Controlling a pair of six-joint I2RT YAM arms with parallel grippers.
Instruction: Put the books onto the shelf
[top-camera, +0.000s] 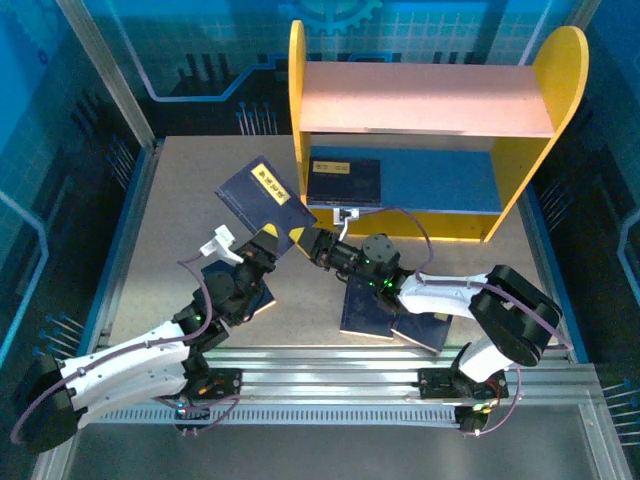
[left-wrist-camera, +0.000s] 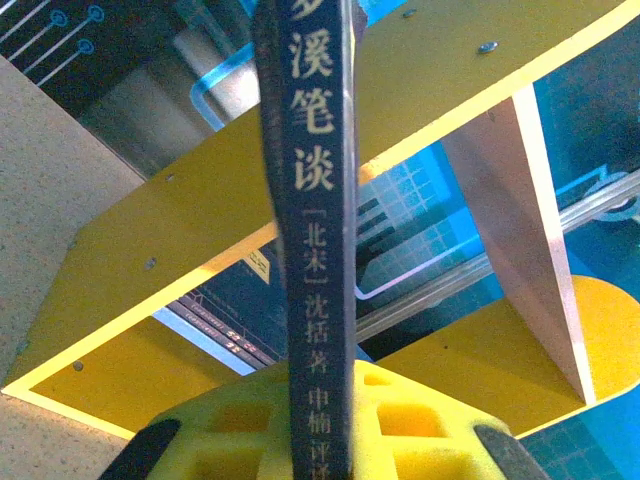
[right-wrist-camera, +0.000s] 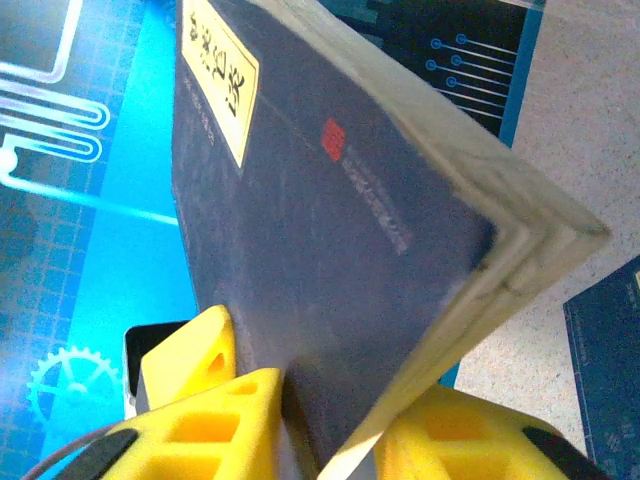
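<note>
Tabletop (top-camera: 180, 210) carries the shelf (top-camera: 420, 100) at its far edge, and I see a shelved book (top-camera: 343, 180) lying flat on the blue lower board. Under my right arm lie loose books (top-camera: 365, 305), with a spare book (top-camera: 252, 298) under the left. A raised book (top-camera: 262, 192) hangs tilted beside the shelf's left panel, my left hand (top-camera: 265, 243) pinching it and my right hand (top-camera: 312, 243) still closing on it.

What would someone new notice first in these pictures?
The raised book catches the eye first: it is held tilted in the air just left of the shelf, with the left gripper clamped on it and the right gripper still closing on it. A second book lies on the shelf's blue lower board, and loose books lie on the table beneath the arms.
</note>
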